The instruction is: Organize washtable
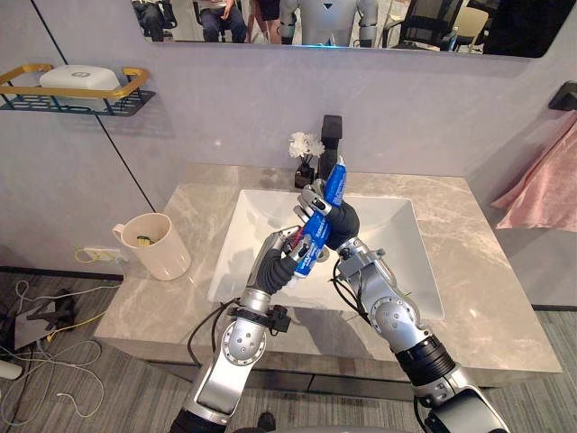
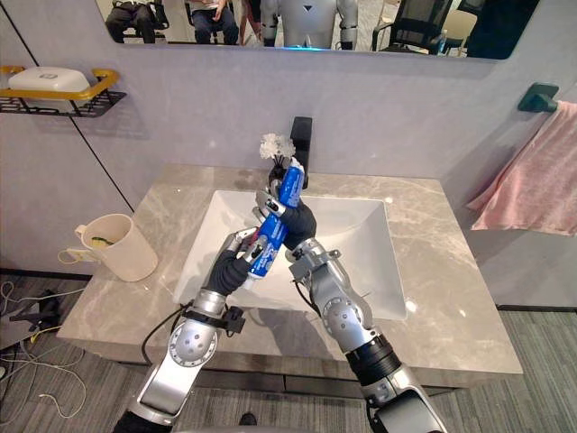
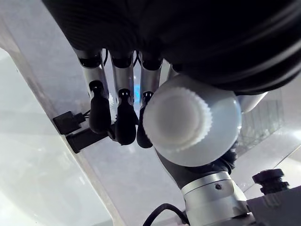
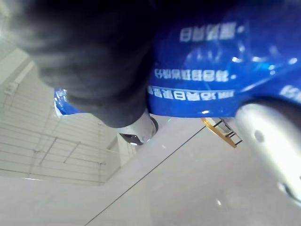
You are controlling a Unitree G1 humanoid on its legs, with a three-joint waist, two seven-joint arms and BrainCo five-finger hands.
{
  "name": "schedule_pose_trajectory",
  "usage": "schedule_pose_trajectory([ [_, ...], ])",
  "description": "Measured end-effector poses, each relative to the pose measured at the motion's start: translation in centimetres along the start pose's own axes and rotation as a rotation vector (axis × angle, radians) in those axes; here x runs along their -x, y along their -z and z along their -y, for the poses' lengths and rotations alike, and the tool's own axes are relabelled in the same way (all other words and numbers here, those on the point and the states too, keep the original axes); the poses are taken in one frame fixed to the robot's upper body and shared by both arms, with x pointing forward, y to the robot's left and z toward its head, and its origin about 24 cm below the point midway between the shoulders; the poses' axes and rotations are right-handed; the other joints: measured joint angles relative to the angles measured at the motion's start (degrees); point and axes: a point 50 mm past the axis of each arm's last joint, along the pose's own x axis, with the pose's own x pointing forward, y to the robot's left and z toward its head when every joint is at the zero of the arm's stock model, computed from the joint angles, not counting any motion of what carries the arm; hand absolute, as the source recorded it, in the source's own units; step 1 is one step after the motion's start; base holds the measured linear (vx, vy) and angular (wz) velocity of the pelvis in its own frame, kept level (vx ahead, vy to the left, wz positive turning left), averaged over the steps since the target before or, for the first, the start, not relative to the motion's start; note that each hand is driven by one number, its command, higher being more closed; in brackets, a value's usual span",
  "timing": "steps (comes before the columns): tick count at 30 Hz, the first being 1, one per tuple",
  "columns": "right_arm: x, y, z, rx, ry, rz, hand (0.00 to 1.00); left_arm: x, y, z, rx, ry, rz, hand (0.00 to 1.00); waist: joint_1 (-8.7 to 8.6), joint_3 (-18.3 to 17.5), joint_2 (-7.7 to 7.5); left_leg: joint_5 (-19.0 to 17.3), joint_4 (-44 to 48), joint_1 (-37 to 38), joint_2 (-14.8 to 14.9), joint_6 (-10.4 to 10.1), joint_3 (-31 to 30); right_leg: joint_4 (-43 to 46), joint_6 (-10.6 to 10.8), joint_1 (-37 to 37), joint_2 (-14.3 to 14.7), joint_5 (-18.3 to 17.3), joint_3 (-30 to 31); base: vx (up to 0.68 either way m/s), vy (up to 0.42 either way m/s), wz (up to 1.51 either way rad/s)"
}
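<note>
A blue toothpaste tube (image 1: 334, 180) with a white cap (image 3: 177, 118) is held slanted above the white sink basin (image 1: 397, 236). My right hand (image 1: 337, 223) is shut round the tube's middle, its blue side close up in the right wrist view (image 4: 211, 70). My left hand (image 1: 281, 259) grips the lower, cap end from below and to the left, its fingers (image 3: 118, 117) curled beside the cap. The two hands almost touch each other over the basin.
A cream mug (image 1: 154, 244) stands on the marble counter (image 1: 487, 271) at the left. A black faucet (image 1: 331, 140) and a white flower (image 1: 306, 145) sit behind the basin. A wall shelf (image 1: 77, 95) holds a white box; a pink towel (image 1: 543, 191) hangs at the right.
</note>
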Motion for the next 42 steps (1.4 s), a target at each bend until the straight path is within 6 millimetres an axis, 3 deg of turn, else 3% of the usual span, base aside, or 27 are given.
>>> schedule_pose_trajectory([
  [9, 0.1, -0.8, 0.0, 0.061, -0.01, 0.016, 1.0, 0.8, -3.4, -5.9, -0.057, -0.254, 0.155, 0.0, 0.01, 0.5, 1.1, 0.0, 0.0, 0.2, 0.0, 0.0, -0.1, -0.1, 0.0, 0.3, 0.0, 0.0, -0.1, 0.0, 0.0, 0.0],
  [16, 0.5, -2.8, 0.2, 0.12, 0.001, 0.089, 1.0, 3.0, -5.1, -10.2, -0.136, -0.454, 0.21, 0.0, 0.41, 0.7, 1.51, 0.0, 0.0, 0.3, -0.3, 0.0, -1.1, -0.6, 0.0, 1.3, -0.1, 0.0, -1.4, -0.01, -0.004, 0.08],
  [20, 2.1, -3.7, 0.6, 0.146, 0.043, 0.137, 1.0, 5.2, -5.1, -13.2, -0.173, -0.655, 0.174, 0.0, 1.59, 0.9, 1.79, 0.0, -0.1, 0.3, -0.4, 0.0, -1.5, -1.0, 0.0, 1.7, -0.1, 0.0, -1.8, -0.01, -0.015, 0.05],
  [22, 3.0, -3.9, 1.5, 0.15, 0.093, 0.153, 1.0, 7.2, -4.4, -14.9, -0.185, -0.802, 0.104, 0.0, 1.73, 0.9, 1.8, 0.0, -0.3, 0.2, -0.5, 0.0, -2.4, -1.4, 0.0, 2.2, -0.2, 0.0, -2.7, -0.01, -0.024, 0.18],
  [27, 4.7, -4.6, 2.9, 0.174, 0.189, 0.197, 1.0, 11.1, -1.9, -16.6, -0.132, -1.025, -0.072, 0.0, 3.3, 0.8, 1.95, 0.0, -0.4, -0.3, -0.6, 0.0, -2.8, -1.6, 0.0, 2.1, -0.1, -0.1, -3.4, -0.01, -0.025, 0.08],
  [31, 5.4, -4.9, 3.3, 0.167, 0.229, 0.236, 1.0, 15.1, 2.9, -16.8, -0.043, -1.132, -0.338, 0.0, 3.49, 0.6, 2.11, 0.3, -0.4, -0.8, -0.6, -0.2, -4.2, -1.7, 0.0, 2.3, -0.2, -0.1, -4.8, -0.01, -0.027, 0.15],
  [37, 7.0, -5.2, 4.3, 0.188, 0.306, 0.254, 1.0, 21.5, 8.6, -15.1, 0.141, -1.249, -0.697, 0.0, 4.69, 0.2, 2.1, 0.3, -0.4, -1.2, -0.6, -0.2, -5.0, -1.7, 0.0, 2.2, -0.1, -0.1, -5.4, -0.01, -0.015, 0.05],
  [38, 7.2, -5.3, 4.4, 0.19, 0.314, 0.258, 1.0, 23.3, 10.0, -14.1, 0.192, -1.264, -0.799, 0.0, 4.69, 0.1, 2.17, 0.4, -0.4, -1.3, -0.6, -0.3, -5.4, -1.7, 0.0, 2.3, -0.2, -0.2, -5.8, -0.03, -0.025, 0.18],
  [42, 7.2, -5.3, 4.5, 0.19, 0.315, 0.26, 1.0, 26.9, 12.5, -11.0, 0.295, -1.239, -1.044, 0.0, 4.82, -0.4, 1.96, 0.6, -0.4, -1.7, -0.5, -0.6, -5.7, -1.6, 0.1, 2.2, -0.2, -0.2, -6.4, -0.04, -0.02, 0.1],
])
